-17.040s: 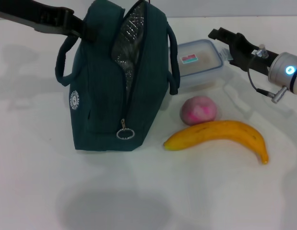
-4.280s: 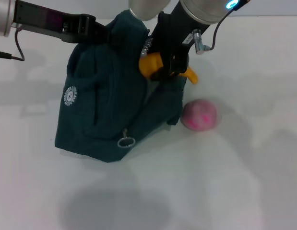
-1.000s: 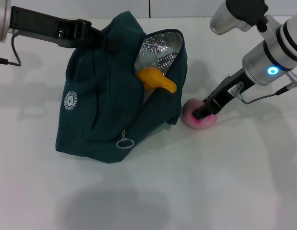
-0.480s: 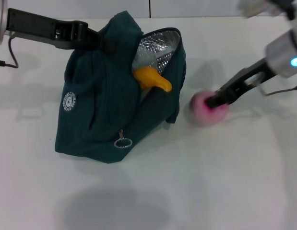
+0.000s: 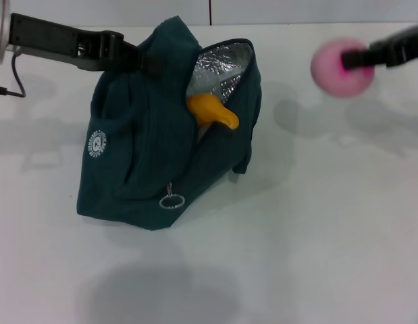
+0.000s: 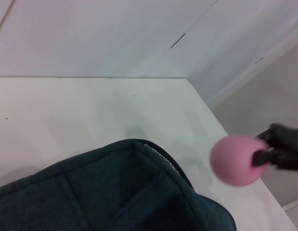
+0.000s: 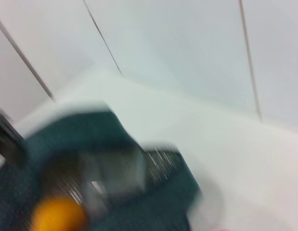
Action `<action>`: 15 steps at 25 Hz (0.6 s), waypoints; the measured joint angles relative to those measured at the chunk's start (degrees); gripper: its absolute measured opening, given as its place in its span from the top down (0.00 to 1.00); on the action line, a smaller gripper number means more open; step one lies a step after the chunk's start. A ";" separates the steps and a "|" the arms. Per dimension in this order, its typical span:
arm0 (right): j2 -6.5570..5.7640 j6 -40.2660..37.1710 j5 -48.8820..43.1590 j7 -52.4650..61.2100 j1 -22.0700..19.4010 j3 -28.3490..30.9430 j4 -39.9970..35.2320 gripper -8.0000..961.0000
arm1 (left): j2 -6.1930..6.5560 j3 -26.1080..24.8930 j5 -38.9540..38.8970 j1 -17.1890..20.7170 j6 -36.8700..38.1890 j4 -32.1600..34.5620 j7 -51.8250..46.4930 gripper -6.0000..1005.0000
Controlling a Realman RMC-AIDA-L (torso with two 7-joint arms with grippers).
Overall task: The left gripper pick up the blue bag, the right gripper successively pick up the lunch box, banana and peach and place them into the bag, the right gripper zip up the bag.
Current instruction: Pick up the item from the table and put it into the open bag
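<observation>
the right gripper (image 5: pixel 360 59) held the peach (image 5: pixel 340 66) in closed jaws, lifted well to the right of the blue bag (image 5: pixel 161 155) opening; the left gripper (image 5: pixel 138 59) clamped the bag's top.

Teal bag (image 5: pixel 148 155) open w/ banana (image 5: pixel 212 110) poking out; pink peach (image 5: pixel 338 67) held aloft

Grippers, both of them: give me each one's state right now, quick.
Left gripper: shut on the top of the dark teal fabric bag, holding it up.
Right gripper: shut on the round pink peach, lifted off the table.
</observation>
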 joint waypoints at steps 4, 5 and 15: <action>-0.65 -0.10 11.41 -1.40 0.00 -0.04 0.27 0.87 | -0.06 -0.09 -0.05 -0.10 -0.02 0.00 0.05 0.93; -0.56 -0.12 13.22 -2.01 0.22 -0.31 0.80 0.88 | -0.09 -0.09 -0.08 -0.10 -0.03 0.00 0.06 0.93; 1.43 0.67 19.49 -8.33 6.28 -6.45 12.39 0.93 | 0.56 -1.87 -2.76 0.00 -0.23 -3.23 -0.02 0.93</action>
